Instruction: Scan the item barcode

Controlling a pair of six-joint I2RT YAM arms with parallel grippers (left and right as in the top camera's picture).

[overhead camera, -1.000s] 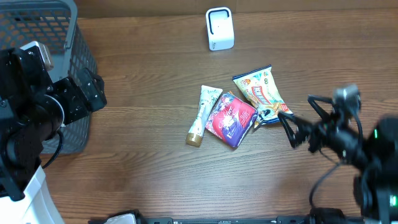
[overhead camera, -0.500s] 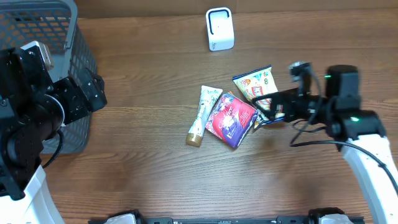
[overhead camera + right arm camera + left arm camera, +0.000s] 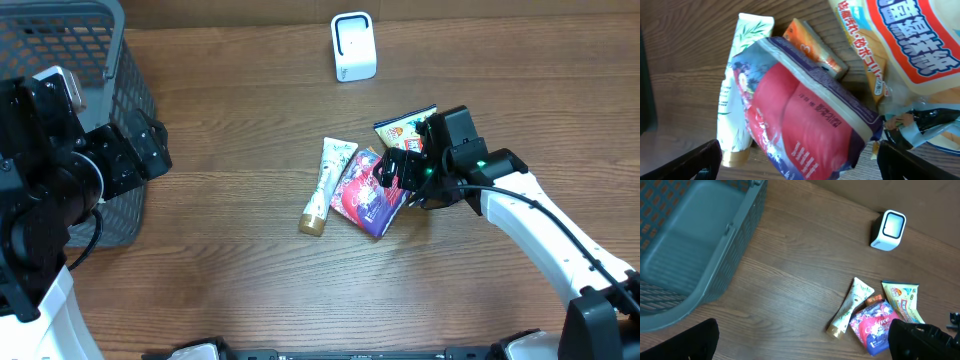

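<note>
Clutter crowds the red-and-purple foil pouch (image 3: 368, 195) mid-worktop (image 3: 250, 280): a white gold-capped tube (image 3: 328, 184) touches one side, and a small orange pack (image 3: 815, 47) is half hidden beneath. The right gripper (image 3: 392, 172) hangs over it, jaws wide, covering part of the yellow snack bag (image 3: 408, 135). The left gripper (image 3: 150, 150), jaws wide, sits beside the grey mesh basket (image 3: 110, 60).

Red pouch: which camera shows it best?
Right wrist. The red pouch fills the middle of the frame, close enough to show its print and seams. Overhead shows it small, lying against the tube and snack bag. Left wrist shows it small too, near the bottom edge.
</note>
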